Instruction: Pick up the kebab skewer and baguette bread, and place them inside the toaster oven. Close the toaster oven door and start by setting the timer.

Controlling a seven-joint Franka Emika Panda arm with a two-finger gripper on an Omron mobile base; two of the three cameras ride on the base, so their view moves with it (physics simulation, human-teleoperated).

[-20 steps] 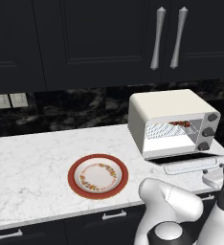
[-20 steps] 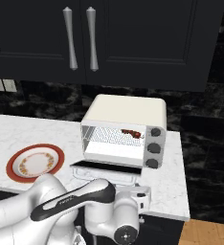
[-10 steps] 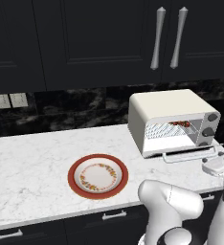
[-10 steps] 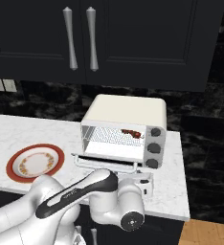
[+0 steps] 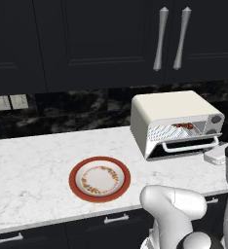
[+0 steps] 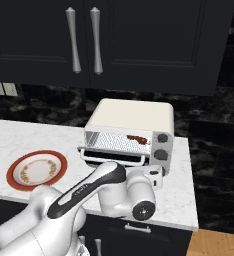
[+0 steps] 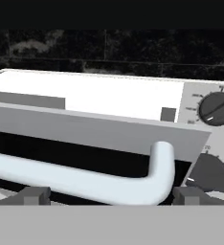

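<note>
The cream-white toaster oven point(image 5: 172, 104) stands at the right end of the counter. Its door point(image 5: 160, 151) hangs partly raised, neither flat nor shut. On the rack inside lies the kebab skewer point(image 5: 183, 126), a dark red stick also seen through the opening point(image 6: 137, 139). The baguette bread is hidden. My gripper point(image 7: 112, 195) is open right at the door's silver handle point(image 7: 85, 179), which runs across between the two fingertips point(image 7: 35, 195), with nothing clamped. The hand point(image 6: 150, 172) sits just below and in front of the door. Two grey knobs point(image 7: 214, 107) show right of the handle.
A red-rimmed plate point(image 5: 100, 177) lies bare on the white marble counter point(image 5: 33, 160) to the oven's left. Dark upper cabinets with silver handles point(image 5: 172, 39) hang above. The counter ends a little right of the oven point(image 6: 189, 200).
The oven door has swung up from lying flat open to partly raised, and my hand has risen with it under the handle. The jaws stayed open.
</note>
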